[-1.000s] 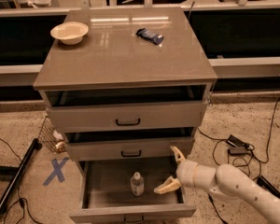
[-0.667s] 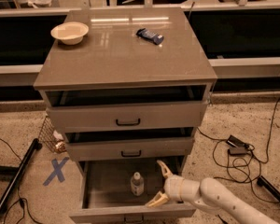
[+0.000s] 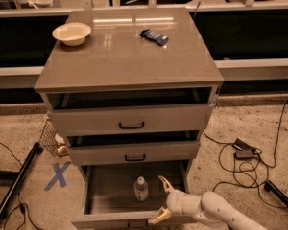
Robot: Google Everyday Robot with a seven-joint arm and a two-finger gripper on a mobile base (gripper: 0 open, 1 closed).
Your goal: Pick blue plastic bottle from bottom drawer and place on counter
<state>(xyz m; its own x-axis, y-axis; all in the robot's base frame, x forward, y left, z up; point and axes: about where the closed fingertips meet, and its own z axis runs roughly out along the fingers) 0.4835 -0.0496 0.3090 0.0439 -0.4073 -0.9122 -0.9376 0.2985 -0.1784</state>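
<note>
The bottom drawer stands pulled out, with the bottle upright on its floor. The gripper hangs over the drawer's front edge just right of the bottle, jaws spread wide, not touching it. Above, the counter carries a bowl and a blue packet.

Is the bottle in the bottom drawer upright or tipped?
Upright: blue plastic bottle stands cap-up in the bottom drawer, open gripper just right of it.

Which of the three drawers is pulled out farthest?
The bottom drawer: open wide, bottle upright inside, open gripper just right of the bottle. The top drawer and middle drawer are barely out.
</note>
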